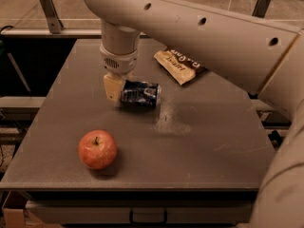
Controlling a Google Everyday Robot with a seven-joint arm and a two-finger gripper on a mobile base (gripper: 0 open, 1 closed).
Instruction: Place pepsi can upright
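The pepsi can (140, 94) is dark blue and lies on its side on the grey table (199, 141), left of the middle, with its long axis running left to right. My gripper (117, 88) comes straight down from the big cream arm (190, 27) and sits low at the can's left end, touching or almost touching it. The gripper's far side is hidden behind the can and the wrist.
A red apple (97, 149) stands near the table's front left. A brown snack bag (179, 64) lies at the back, right of the can. The table's front edge has a drawer handle (147, 217). A metal rail runs behind the table.
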